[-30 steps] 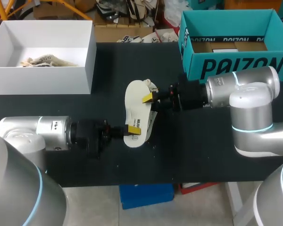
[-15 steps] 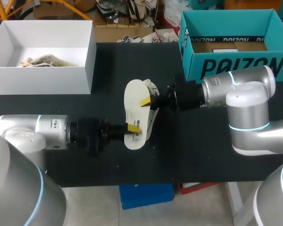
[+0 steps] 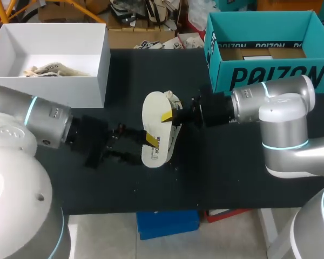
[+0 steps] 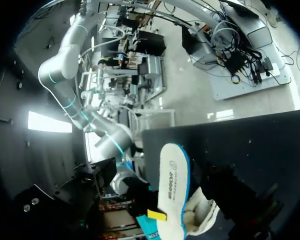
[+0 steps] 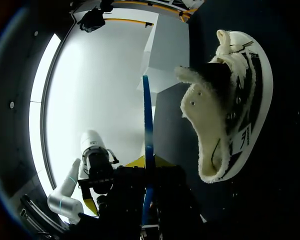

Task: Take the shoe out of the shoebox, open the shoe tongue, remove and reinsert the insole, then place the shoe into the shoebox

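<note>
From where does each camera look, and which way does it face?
Head: above and behind, looking down on the table; left arm and right arm show.
Left wrist: on the left arm, facing the insole's flat side; the right arm shows beyond.
Right wrist: looks along the right gripper, shut on the insole's edge.
All three share the insole and the shoe.

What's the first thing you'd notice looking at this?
A white insole held up over the middle of the black table, pinched by the right hand. The fuzzy-lined shoe lies just beside it, and a bright teal shoebox stands at the table's far right corner.
</note>
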You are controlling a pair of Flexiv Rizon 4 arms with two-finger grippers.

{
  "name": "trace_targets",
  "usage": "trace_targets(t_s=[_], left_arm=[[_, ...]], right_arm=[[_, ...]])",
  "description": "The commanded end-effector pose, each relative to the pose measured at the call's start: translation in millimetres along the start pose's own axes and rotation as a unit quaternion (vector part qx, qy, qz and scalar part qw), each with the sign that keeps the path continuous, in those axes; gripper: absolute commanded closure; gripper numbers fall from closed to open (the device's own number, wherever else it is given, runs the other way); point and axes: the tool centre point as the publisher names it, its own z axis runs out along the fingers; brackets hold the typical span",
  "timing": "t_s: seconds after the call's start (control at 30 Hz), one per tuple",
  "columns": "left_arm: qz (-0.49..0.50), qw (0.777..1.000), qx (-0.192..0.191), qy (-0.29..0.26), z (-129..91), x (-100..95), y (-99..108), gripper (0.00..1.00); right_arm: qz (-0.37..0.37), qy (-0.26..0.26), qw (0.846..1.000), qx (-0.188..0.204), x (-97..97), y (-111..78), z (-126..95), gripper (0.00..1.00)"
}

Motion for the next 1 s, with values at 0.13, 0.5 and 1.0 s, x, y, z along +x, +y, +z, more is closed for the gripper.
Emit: trace_targets(t_s=[0.13, 0.5, 1.0], left_arm=[[0.030, 0.938, 0.051, 0.343, -23, -10.8, -2, 0.00], [0.035, 0.885, 0.028, 0.464, -14, -19.9, 12, 0.00], [0.033, 0.883, 0.021, 0.468, -14, -19.5, 14, 0.00]], right_arm=[[0.000, 0.000, 1.000, 0.000, -0.6, 0.1, 1, 1.00], [0.000, 0.000, 1.000, 0.000, -0.6, 0.1, 1, 1.00], [0.000, 0.000, 1.000, 0.000, -0.6, 0.1, 1, 1.00]])
